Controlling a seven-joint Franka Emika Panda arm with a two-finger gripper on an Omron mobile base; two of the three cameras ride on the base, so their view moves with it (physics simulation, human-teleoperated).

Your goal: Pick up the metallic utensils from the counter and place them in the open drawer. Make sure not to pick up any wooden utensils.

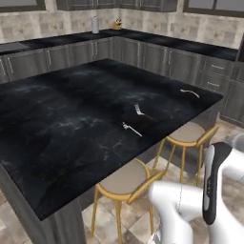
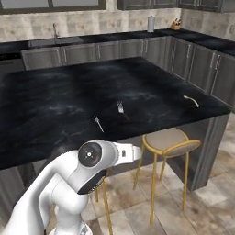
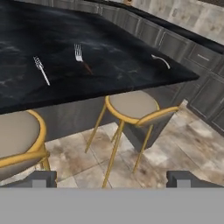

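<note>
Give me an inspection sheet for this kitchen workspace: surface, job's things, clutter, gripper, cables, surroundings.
Surface: black stone counter, glossy, faint white veins.
Job's things: all-silver fork near the front edge; fork with dark handle just behind it, apart; pale curved utensil near the far right corner. Open drawer: nothing seen.
Clutter: nothing seen.
Gripper: gripper open, holding nothing, off the counter, over the floor by the stools.
Cables: nothing seen.
Surroundings: two yellow-legged stools tucked under the counter edge; grey cabinets behind; tiled floor.

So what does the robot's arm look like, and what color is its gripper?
The arm is smooth, rounded and glossy white, with a dark grey round cap at one joint and a long black panel on another link. The gripper has two small, blocky dark grey tips.
</note>
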